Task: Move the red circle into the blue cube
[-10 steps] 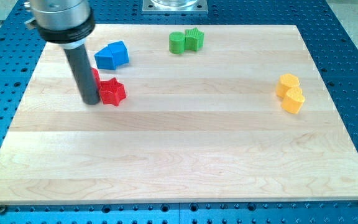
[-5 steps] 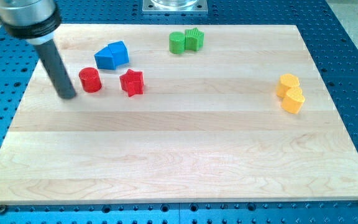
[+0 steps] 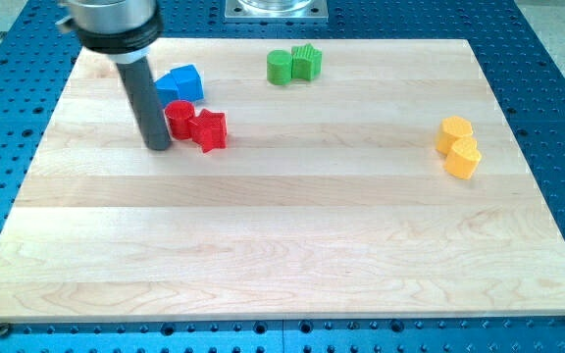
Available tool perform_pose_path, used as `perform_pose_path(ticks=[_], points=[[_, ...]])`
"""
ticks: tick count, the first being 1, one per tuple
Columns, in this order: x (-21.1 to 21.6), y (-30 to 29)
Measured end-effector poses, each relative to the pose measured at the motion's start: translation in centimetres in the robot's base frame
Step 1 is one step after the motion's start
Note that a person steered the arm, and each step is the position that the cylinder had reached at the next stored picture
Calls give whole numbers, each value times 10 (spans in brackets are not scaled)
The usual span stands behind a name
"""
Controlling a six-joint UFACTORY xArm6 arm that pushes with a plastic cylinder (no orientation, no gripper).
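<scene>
The red circle point(image 3: 179, 119) is a short red cylinder at the upper left of the wooden board. It touches the red star point(image 3: 208, 129) on its right and sits just below the blue cube point(image 3: 180, 84). The dark rod comes down from the upper left and hides the left edge of the blue triangular block beside the blue cube. My tip point(image 3: 158, 146) rests on the board right against the red circle's lower left side.
Two green blocks point(image 3: 293, 65) stand together near the board's top edge. Two yellow blocks point(image 3: 457, 145) sit together at the right. The wooden board point(image 3: 282, 235) lies on a blue perforated table.
My tip swung left, away from the red blocks, then came back right. The red circle slid right and up, now touching the red star just below the blue cube.
</scene>
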State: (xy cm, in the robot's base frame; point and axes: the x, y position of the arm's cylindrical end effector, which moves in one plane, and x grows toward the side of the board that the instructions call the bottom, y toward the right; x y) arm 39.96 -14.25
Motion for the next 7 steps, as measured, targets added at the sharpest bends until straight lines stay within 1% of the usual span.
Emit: perform_pose_path(ticks=[2,3,5,6,7], points=[[-3,45],[-19,44],[-34,44],[-30,44],[14,13]])
